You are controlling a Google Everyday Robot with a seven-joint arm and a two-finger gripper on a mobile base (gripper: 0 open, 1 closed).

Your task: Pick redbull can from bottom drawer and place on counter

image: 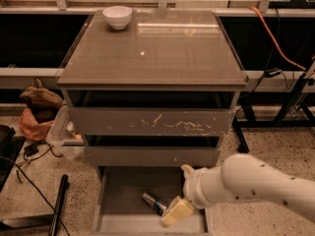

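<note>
The redbull can (pixel 153 202) lies on its side on the floor of the open bottom drawer (pixel 123 191), near the drawer's middle. My gripper (pixel 174 212) hangs over the drawer's front right part, just right of the can and close to it; one cream finger (pixel 178 211) shows. My white arm (pixel 256 183) comes in from the lower right. The counter (pixel 157 48) is the glossy grey-brown top of the cabinet.
A white bowl (pixel 117 16) stands at the counter's back left. The scratched top drawer (pixel 152 122) and the middle drawer (pixel 152 156) are pushed in. A clear bin (pixel 61 136), a red bag (pixel 34 124) and cables lie on the floor at left.
</note>
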